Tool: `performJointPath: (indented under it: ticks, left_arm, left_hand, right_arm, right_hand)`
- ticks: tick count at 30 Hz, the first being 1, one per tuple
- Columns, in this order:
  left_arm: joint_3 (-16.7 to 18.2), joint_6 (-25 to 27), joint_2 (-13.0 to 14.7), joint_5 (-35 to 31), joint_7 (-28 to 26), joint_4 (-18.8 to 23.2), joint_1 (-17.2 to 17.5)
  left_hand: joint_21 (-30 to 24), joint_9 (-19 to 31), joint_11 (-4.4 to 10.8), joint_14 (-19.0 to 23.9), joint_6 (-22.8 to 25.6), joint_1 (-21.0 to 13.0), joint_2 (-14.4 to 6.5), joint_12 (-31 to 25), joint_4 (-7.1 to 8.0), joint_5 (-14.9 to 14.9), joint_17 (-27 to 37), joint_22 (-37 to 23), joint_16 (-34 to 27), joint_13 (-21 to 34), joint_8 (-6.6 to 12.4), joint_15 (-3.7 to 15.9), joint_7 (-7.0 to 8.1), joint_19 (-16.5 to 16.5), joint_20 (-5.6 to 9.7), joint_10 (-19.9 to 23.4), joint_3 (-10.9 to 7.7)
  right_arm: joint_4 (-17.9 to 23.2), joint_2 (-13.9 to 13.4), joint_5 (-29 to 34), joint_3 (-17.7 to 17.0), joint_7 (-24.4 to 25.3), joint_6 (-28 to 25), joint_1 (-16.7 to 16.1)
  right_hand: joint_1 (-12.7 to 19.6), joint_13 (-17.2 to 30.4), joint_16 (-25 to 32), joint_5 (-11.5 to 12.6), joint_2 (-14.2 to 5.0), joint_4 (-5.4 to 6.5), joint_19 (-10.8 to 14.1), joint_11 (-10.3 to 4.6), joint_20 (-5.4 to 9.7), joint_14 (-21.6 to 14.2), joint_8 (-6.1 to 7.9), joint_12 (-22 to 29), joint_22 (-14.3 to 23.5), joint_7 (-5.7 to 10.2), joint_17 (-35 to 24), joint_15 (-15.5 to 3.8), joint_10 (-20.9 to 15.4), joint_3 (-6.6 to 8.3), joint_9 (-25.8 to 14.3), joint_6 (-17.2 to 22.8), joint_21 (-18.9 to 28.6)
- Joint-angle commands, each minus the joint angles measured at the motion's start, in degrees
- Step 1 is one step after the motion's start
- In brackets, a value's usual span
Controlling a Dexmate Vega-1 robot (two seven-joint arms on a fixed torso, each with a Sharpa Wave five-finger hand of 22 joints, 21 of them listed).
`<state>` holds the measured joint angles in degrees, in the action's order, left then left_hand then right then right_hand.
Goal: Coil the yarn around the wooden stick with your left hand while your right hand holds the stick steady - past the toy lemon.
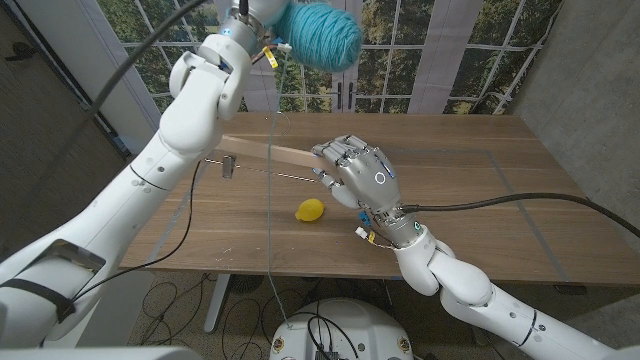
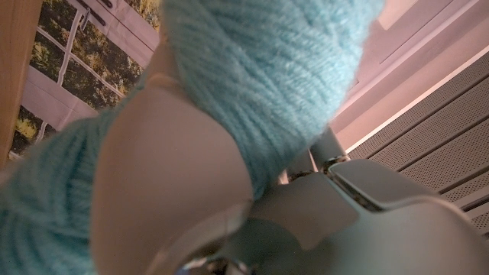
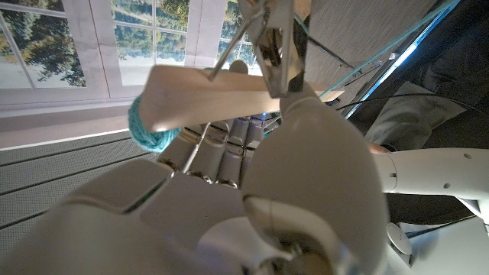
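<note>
Left hand raised high, fingers closed; right hand low, fingers curled in grip.

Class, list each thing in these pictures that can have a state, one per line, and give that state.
Yarn ball: held high above the table in the left hand.
Wooden stick: gripped at one end by the right hand, lifted off the table.
Yarn strand: hangs down in front of the stick, past the table edge.
Toy lemon: lying loose on the table, untouched.

One ball of turquoise yarn above the table; on or over the table: one wooden stick, one toy lemon, two robot hands.
</note>
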<state>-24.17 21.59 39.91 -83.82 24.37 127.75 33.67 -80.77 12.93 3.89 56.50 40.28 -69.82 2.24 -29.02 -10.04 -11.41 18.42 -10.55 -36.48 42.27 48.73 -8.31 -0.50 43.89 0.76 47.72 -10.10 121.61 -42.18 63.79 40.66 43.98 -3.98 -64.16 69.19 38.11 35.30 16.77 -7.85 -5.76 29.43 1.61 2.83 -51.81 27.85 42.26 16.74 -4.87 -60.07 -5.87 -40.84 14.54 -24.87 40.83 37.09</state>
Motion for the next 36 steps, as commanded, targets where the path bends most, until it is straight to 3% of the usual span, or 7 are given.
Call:
performJointPath:
  ticks: [1, 8, 12, 21, 29, 36]
  left_arm:
    - [4.5, 5.6, 1.4, -1.8, 7.6, 0.0, 2.6]
    - [8.1, 10.4, 1.3, -0.9, 11.2, -1.8, 3.6]
    - [7.4, 11.7, 1.2, -0.4, 14.8, -4.3, 2.9]
    - [3.2, 11.1, 2.9, 4.7, 15.3, -9.1, 2.4]
    - [1.7, 10.1, 4.6, 14.3, 11.1, -9.7, 4.8]
    - [1.0, 12.1, 7.1, 19.0, 9.2, -9.0, 6.1]
  left_hand:
    - [-0.5, 0.1, 4.37, 22.3, 3.8, -6.6, -8.9, 0.2, 1.8, -0.3, 13.3, -0.1, -0.4, 0.3, -0.14, 21.24, 2.11, 3.4, 11.38, 4.4, -6.93]
    - [-0.3, 0.1, 4.36, 21.8, 4.0, -6.3, -8.8, 0.3, 1.96, -0.5, 13.6, 0.0, -0.3, 1.0, -0.17, 21.23, 2.1, 2.6, 11.25, 4.7, -6.92]
    - [-0.3, 0.1, 4.24, 21.8, 4.1, -6.3, -8.7, 0.4, 1.93, -0.7, 13.7, 0.0, -0.3, 1.1, -0.16, 21.22, 2.1, 2.4, 11.25, 4.7, -6.98]
    - [-0.2, 0.2, 4.34, 21.3, 4.0, -6.1, -8.7, 0.8, 2.04, -0.9, 13.9, 0.0, -0.1, 1.3, -0.28, 21.13, 2.06, 1.9, 11.19, 4.7, -7.08]
    - [-0.2, 0.3, 4.29, 21.1, 4.0, -5.9, -8.6, 1.0, 2.12, -1.2, 14.3, 0.1, 0.0, 1.7, -0.24, 21.16, 2.13, 1.5, 11.15, 4.8, -7.19]
    - [-0.2, 0.3, 4.39, 21.0, 4.2, -5.8, -8.5, 1.3, 2.16, -1.4, 14.3, 0.1, 0.1, 1.8, -0.25, 21.16, 2.13, 1.3, 11.11, 4.9, -7.26]
  right_arm:
    - [2.0, -0.4, -7.1, -4.1, -1.6, 2.9, -3.1]
    - [2.1, -0.3, -11.7, -6.4, -2.1, 5.4, -4.4]
    - [2.7, -0.5, -12.4, -7.2, -2.1, 6.9, -5.1]
    - [4.3, -0.1, -14.5, -9.0, -3.8, 9.0, -6.5]
    - [4.2, 1.8, -16.9, -10.8, -3.6, 9.6, -7.5]
    - [2.6, 3.9, -21.8, -13.0, -4.1, 10.1, -7.2]
  right_hand:
    - [0.8, 0.2, -0.2, 0.4, -1.19, 0.26, -0.1, -10.7, 7.57, -1.4, 0.29, -0.1, -0.1, 12.55, -0.4, -7.34, -10.7, 0.19, -1.6, 12.6, 0.5]
    - [0.8, 0.5, -0.5, 0.5, -1.25, 0.33, -0.3, -10.71, 7.5, -1.4, 0.27, -0.1, -0.2, 12.59, -0.7, -7.32, -10.6, 0.14, -1.6, 12.5, 0.7]
    - [0.8, 0.6, -0.6, 0.5, -1.27, 0.36, -0.4, -10.59, 7.51, -1.4, 0.24, -0.1, -0.3, 12.51, -0.9, -7.32, -10.6, 0.12, -1.6, 12.5, 0.9]
    - [0.9, 0.8, -1.2, 0.6, -1.31, 0.41, -0.6, -10.59, 7.51, -1.5, 0.31, -0.2, -0.7, 12.41, -1.5, -7.31, -10.5, 0.05, -1.7, 12.4, 1.4]
    - [1.0, 1.0, -1.6, 0.6, -1.37, 0.46, -0.9, -10.4, 7.47, -1.6, 0.32, -0.3, -0.9, 12.32, -2.0, -7.32, -10.5, 0.02, -1.8, 12.4, 1.8]
    - [1.1, 0.9, -1.8, 0.7, -1.39, 0.46, -1.0, -10.43, 7.33, -1.9, 0.34, -0.5, -1.2, 12.29, -2.4, -7.34, -10.7, 0.0, -1.8, 12.5, 2.1]
